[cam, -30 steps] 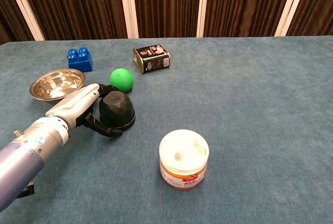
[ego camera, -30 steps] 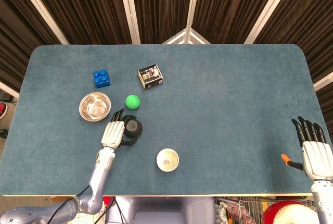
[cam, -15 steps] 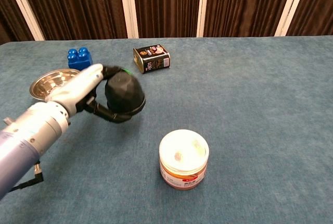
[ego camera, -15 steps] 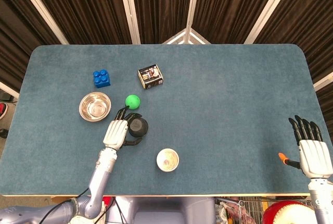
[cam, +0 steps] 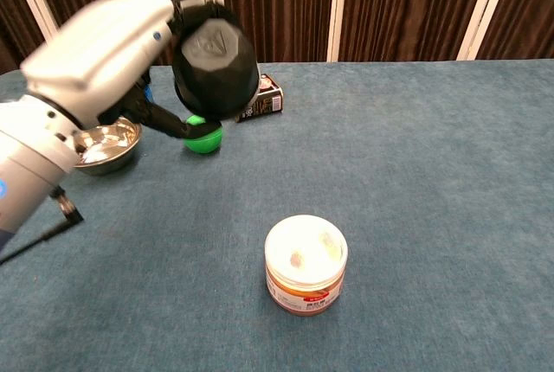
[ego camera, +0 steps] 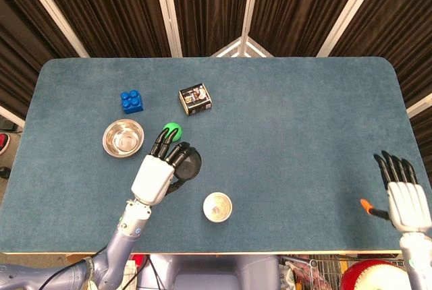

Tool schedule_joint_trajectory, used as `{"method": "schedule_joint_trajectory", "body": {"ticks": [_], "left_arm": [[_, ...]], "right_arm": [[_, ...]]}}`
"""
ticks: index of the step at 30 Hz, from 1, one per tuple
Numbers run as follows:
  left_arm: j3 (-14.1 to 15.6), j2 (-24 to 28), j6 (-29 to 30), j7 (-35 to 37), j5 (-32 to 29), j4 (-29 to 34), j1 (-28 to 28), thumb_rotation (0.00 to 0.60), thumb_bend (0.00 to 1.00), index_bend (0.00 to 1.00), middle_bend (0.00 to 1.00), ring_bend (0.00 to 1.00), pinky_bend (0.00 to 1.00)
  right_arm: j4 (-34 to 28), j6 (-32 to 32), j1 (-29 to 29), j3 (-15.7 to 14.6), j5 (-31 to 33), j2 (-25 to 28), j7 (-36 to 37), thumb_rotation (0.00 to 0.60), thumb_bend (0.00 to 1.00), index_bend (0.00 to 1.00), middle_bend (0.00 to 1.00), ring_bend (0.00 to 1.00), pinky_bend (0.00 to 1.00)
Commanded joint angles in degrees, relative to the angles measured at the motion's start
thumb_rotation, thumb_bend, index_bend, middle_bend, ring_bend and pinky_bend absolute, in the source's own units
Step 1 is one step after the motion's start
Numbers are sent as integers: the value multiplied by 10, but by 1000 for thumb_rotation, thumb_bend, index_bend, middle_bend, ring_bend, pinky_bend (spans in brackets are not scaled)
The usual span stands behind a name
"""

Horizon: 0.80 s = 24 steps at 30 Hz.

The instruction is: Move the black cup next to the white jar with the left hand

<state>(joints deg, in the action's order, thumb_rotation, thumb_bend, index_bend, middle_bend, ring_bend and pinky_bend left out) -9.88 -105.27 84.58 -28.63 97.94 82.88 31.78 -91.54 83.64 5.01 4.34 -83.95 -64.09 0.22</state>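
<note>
Sitting nearest the front edge of the blue tabletop, the white jar stands upright w/ a pale lid and an orange-red band round its base; nothing touches it. Over at the near right corner in the head view, the right hand hovers palm-down w/ dark fingers spread apart, holding nothing; a small orange bit shows just beside its thumb side.

Further back and left of the jar, the left hand is clamped on the black cup: white palm on the cup's left, dark fingers curling over and around it. Cup is faceted, held mouth-down and tilted, clearly up off the tabletop in the chest view, well above the cloth. In the head view it shows as a dark disc just up-left of the jar, apart from it.

Behind/below the cup, a green ball sits on the cloth, partly hidden by the hand. Left of the ball, a steel bowl stands upright. Beyond that, a blue toy brick, and to its right a small dark tin w/ a printed label, lying at an angle. Dark curtains w/ white strips close off the back.
</note>
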Motion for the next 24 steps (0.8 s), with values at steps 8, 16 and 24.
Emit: {"method": "schedule_joint_trajectory", "body": {"ticks": [8,16,24], "left_arm": [[13,58,-89,179,-139,118,-22,600,457,432,461,0,0],[-52,235,-316,427,-350,336,-1,600,458,432,460,0,0],[-168,364,-620,765,-350,341,-13,600,458,432,459,0,0]], "right_arm": [[7,1,-3,-7,-10,7,13,600,185,31,3,16,11],[10,-3,-2,-6,-8,10,16,600,184,32,3,16,11],[0,-7,4,-3,-8,-2,-6,600,185,31,3,16,11]]}}
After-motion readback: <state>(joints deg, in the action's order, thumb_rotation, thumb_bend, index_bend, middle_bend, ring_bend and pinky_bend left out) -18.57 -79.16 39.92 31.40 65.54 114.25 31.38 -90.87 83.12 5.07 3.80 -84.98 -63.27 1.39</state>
